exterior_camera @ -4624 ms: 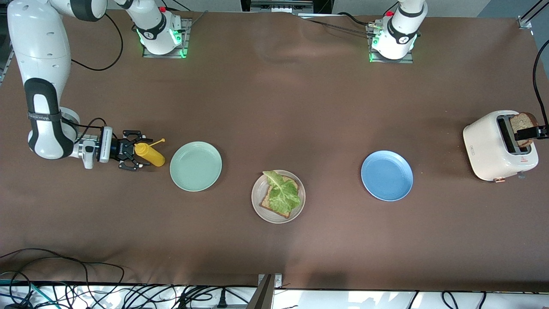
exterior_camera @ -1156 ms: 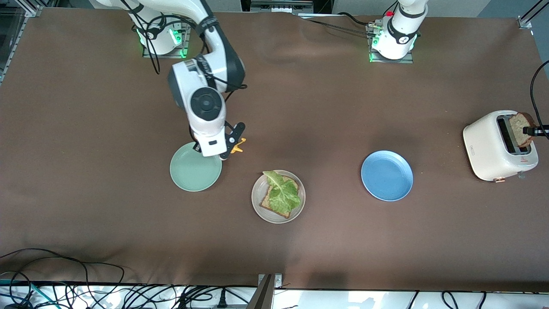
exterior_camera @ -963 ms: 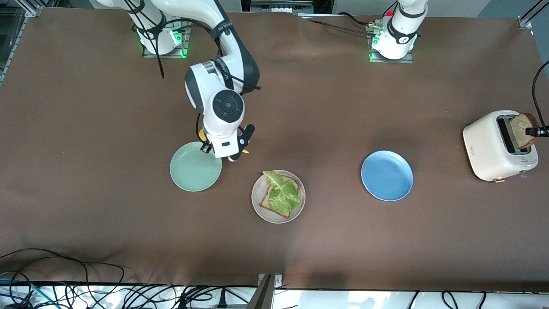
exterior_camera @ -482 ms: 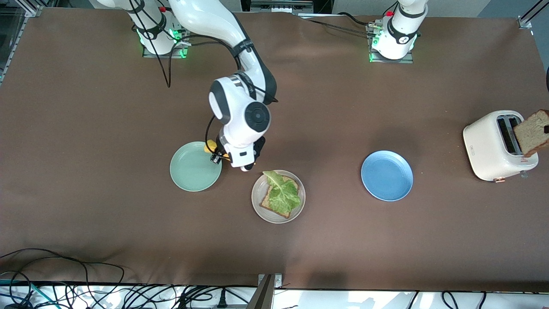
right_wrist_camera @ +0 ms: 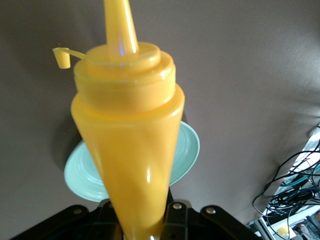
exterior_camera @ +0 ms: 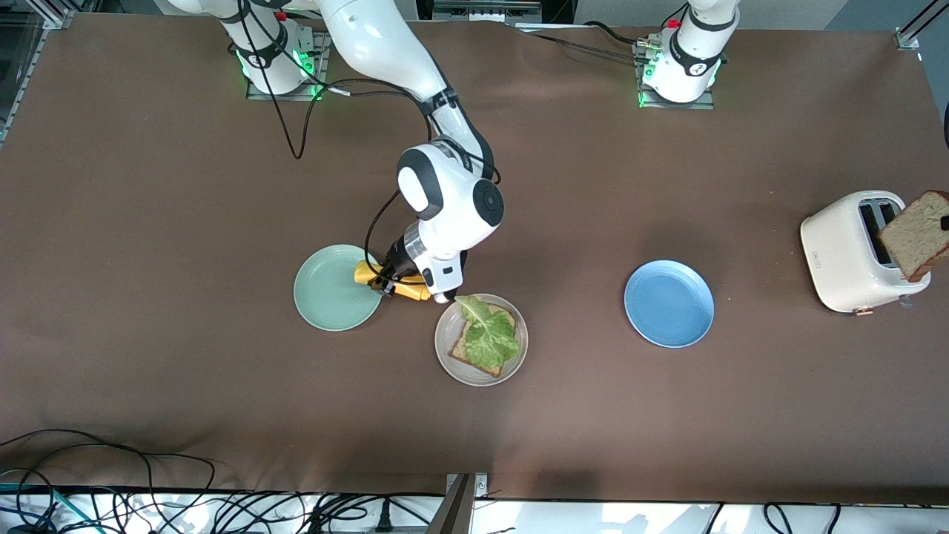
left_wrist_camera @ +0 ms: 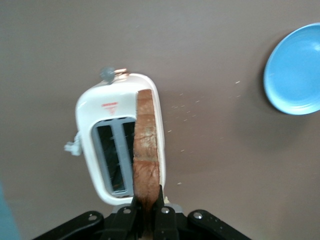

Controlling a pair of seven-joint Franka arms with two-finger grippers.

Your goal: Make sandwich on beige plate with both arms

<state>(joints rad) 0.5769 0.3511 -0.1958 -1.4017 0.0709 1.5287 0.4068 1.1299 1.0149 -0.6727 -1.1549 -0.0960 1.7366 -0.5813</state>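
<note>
A: Front view first; we see the beige plate [exterior_camera: 447,357] between the mint green plate [exterior_camera: 326,297] and the blue plate [exterior_camera: 669,303], nearer to the camera than both; on it lies the sandwich [exterior_camera: 485,335], one bread slice under a lettuce leaf.

B: We see the right gripper [exterior_camera: 394,279] over the gap between mint green plate and beige plate, clamped on a yellow squeeze bottle [right_wrist_camera: 127,145]; the left gripper [left_wrist_camera: 147,212] is above the toaster [left_wrist_camera: 112,145], pinching a bread slice [left_wrist_camera: 145,150] edge-on.
</note>
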